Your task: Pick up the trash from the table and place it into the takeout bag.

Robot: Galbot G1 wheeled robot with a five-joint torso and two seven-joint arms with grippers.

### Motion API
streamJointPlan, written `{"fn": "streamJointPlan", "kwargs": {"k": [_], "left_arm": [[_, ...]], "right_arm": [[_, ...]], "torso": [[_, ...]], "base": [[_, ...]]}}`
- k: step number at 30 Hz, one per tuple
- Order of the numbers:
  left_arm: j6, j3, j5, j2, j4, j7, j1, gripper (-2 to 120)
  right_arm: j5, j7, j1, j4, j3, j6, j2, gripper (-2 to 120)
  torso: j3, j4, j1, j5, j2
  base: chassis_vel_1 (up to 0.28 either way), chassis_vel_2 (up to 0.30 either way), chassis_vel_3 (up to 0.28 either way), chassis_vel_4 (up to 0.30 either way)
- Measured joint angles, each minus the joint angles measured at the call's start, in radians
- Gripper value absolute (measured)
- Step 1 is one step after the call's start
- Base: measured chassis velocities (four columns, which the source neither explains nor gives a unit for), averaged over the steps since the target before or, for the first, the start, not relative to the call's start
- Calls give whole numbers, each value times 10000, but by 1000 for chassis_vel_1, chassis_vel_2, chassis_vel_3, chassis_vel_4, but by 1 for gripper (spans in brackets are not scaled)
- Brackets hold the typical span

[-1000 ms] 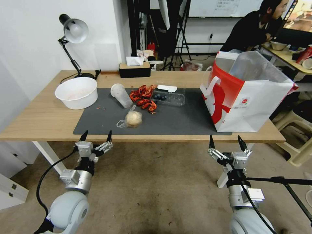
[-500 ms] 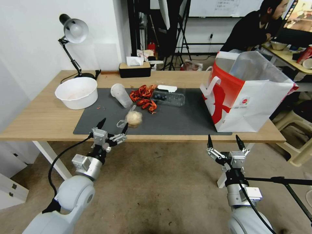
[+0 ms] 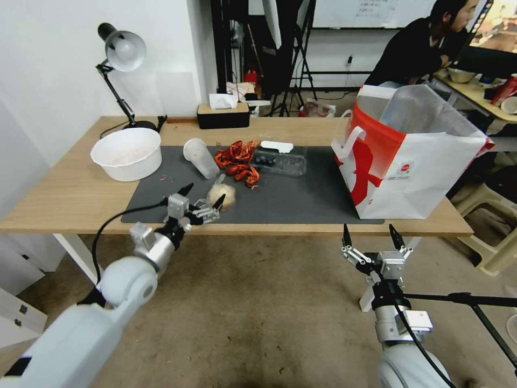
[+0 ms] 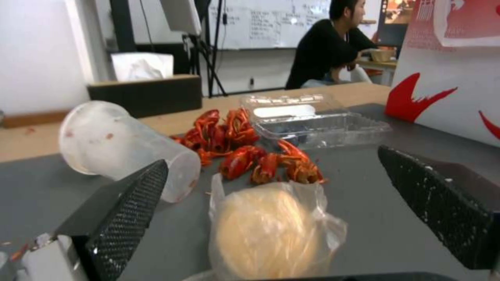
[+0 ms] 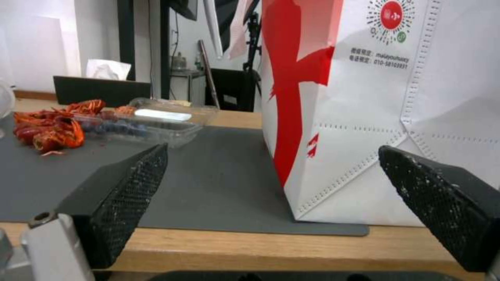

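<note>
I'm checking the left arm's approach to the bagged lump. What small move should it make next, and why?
Probably ease the left gripper a little farther forward, then close. Its jaws stand open on either side of the bagged lump, which sits on the mat just ahead, not yet fully between them. The right gripper hangs open below the table edge, near the takeout bag.

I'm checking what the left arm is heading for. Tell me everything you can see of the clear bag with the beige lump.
The clear bag with the beige lump is thin crinkled plastic, loosely gathered, around one rounded pale beige lump. It lies on the dark grey mat near the table's front edge, just in front of the red shells and beside the tipped translucent cup. The left tool is open, its fingers either side of the bag, not gripping it.
</note>
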Motion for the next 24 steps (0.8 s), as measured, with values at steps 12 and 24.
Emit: {"fn": "streamJointPlan", "kwargs": {"k": [12,24], "left_arm": [[1617,1070,-1211,238,708,10,-1309,100],[1840,1591,-1010,178,1381,-108,-1810,88]], "right_arm": [[-26,2,-21,-11,21,0,41,100],[-45,14,-37,-38,54,19,54,100]], "torso": [[0,1,0,-1,0],[0,0,-1,1,0]], "base": [[0,0,0,0],[0,0,0,0]]}}
